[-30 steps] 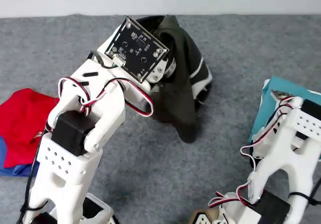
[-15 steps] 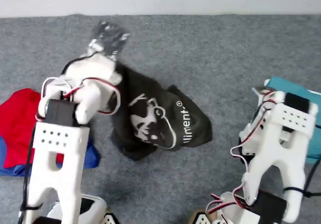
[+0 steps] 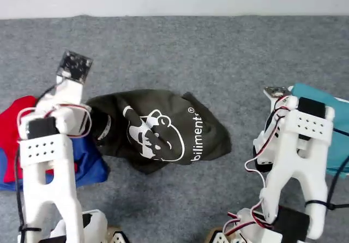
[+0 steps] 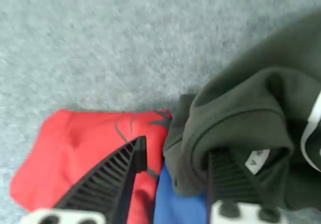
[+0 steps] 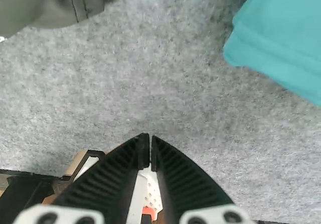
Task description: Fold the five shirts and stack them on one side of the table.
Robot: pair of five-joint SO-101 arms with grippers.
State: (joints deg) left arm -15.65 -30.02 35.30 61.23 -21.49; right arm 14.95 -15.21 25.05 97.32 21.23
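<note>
Grey worktop (image 3: 218,47) — the dark green shirt (image 3: 163,131) lies crumpled at its middle, print up. The teal shirt (image 5: 281,38) sits at the right edge; the red shirt (image 4: 80,153) and blue shirt (image 3: 87,164) overlap at the left. On the left gripper (image 4: 176,151) the jaws stand apart, with a dark fold between them. On the right gripper (image 5: 146,138) the jaws are closed and empty — over bare worktop.

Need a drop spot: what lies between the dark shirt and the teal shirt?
Bare grey mat, seen in the right wrist view; the right gripper hangs above it.

Four shirts lie in sight, namely one dark green shirt (image 3: 163,134), one red shirt (image 3: 13,123), one blue shirt (image 3: 87,164) and one teal shirt (image 3: 335,112), with two arms, the left arm (image 3: 46,161) and the right arm (image 3: 297,156), on one grey table (image 3: 218,52).
</note>
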